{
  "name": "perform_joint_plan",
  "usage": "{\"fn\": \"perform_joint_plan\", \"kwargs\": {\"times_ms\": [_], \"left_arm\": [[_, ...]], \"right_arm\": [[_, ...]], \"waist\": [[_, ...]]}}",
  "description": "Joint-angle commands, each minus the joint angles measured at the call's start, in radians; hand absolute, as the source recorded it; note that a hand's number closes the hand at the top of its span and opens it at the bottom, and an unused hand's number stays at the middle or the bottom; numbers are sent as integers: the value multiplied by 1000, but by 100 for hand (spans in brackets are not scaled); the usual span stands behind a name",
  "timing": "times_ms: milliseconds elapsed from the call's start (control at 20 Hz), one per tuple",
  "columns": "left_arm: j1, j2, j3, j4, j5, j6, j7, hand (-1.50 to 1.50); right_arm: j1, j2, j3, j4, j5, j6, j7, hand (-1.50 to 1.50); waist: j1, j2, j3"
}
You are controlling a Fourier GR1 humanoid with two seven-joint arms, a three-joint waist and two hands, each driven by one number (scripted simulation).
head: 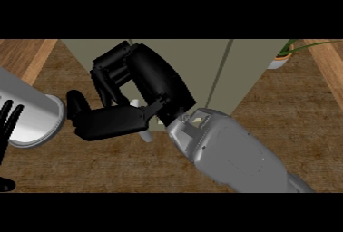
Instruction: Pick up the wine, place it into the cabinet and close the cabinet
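The right robot hand point(134, 90) rests half-curled against the grey-green cabinet point(201, 63) front, holding nothing visible. No wine shows, presumably inside. The closing step seems underway; next, press the door flush. The left robot hand point(8, 122) shows at the edge.

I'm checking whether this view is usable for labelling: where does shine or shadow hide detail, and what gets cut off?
Head view: the right hand is so dark that its fingers blur into one black mass against the cabinet; the grey cylinder at the left edge shines pale and is cut off; the left hand shows only as dark fingers at that edge; the potted plant is clipped at the top.
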Motion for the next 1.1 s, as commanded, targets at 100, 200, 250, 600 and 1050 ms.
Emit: {"fn": "perform_joint_plan", "kwargs": {"times_ms": [100,200,250,600,1050], "left_arm": [[1,-23,38,18,-32,-13,-6,-150],[23,-42,18,-48,-32,-3,18,-150],[-26,-40,26,-22,-29,8,34,-150],[-8,-69,26,-32,-47,-10,31,-150],[-60,-31,46,-16,-9,-38,85,-150]], "right_arm": [[119,-32,-64,75,10,123,-107,150],[31,-20,-126,233,27,164,-162,150],[31,-28,-134,250,28,200,-175,150],[18,-69,-191,346,52,274,-245,150],[-4,-75,-220,450,83,289,-326,150]], "waist": [[-10,0,1],[1,1,1],[-4,1,0],[-3,1,0],[0,6,0]]}}
